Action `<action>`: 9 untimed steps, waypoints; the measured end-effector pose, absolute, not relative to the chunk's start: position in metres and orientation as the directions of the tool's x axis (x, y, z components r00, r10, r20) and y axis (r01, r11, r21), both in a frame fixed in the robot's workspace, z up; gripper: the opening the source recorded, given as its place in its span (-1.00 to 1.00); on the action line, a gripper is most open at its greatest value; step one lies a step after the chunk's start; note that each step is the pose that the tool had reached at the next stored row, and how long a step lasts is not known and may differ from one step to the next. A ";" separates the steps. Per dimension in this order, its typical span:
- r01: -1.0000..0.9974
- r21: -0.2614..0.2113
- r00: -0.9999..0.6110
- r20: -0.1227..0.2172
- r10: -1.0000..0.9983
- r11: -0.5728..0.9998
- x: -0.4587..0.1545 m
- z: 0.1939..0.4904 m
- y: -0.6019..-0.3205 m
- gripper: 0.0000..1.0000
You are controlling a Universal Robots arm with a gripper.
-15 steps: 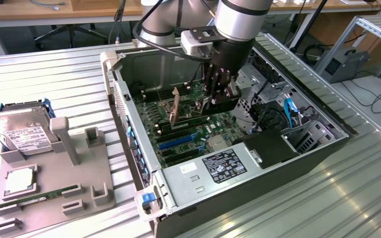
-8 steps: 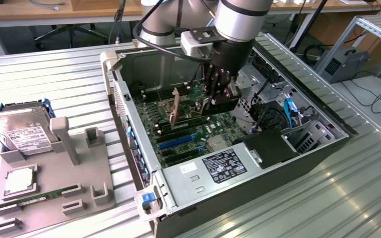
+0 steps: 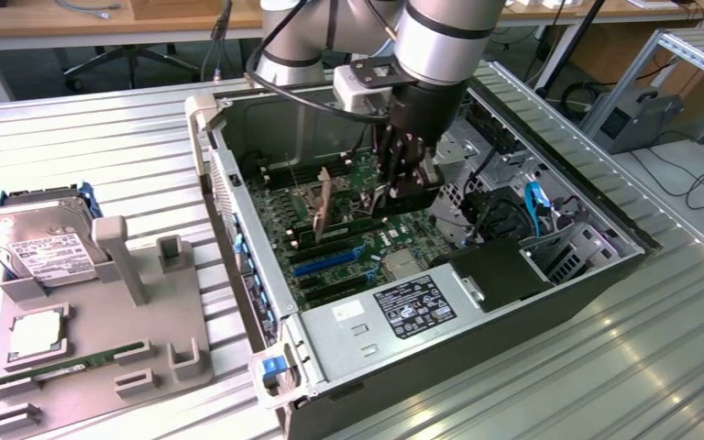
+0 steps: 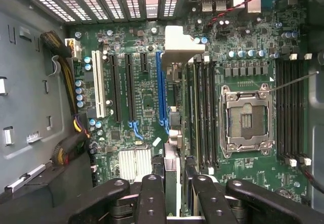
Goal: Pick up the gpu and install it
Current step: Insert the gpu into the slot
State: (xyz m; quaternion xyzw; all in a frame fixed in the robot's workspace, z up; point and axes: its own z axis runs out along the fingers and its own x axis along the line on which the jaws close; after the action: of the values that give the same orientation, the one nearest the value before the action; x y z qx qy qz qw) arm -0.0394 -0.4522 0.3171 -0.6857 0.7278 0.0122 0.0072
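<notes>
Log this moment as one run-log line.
stage: install | gripper: shut on gpu, edge-on inside the case | gpu: over motherboard slots, not visibly seated

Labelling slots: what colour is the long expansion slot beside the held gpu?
Blue slot, clearest in the wrist view.

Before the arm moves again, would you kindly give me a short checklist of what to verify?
1. Flat gpu card with green circuit board and silver end bracket clamped in the black gripper: ok.
2. Long blue expansion slot on the green motherboard free of any card: ok.
3. Card edge lined up over that slot: cannot tell.
4. Card seated: cannot tell.
5. Sleeved cable bundle lying apart from the slots, by the grey metal computer case wall: ok.
</notes>
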 end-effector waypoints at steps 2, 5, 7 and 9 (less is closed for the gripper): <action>-0.998 0.008 -0.060 -0.027 -0.998 0.059 -0.039 0.313 -0.453 -0.47; -0.998 0.008 -0.060 -0.027 -0.998 0.059 -0.039 0.309 -0.454 -0.47; -0.998 0.008 -0.060 -0.027 -0.998 0.059 -0.039 0.304 -0.454 -0.47; -0.998 0.008 -0.059 -0.027 -0.998 0.059 -0.042 0.304 -0.454 -0.47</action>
State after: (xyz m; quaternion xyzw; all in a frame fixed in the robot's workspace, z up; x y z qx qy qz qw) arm -0.0419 -0.4543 0.3037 -0.6857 0.7277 0.0122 0.0073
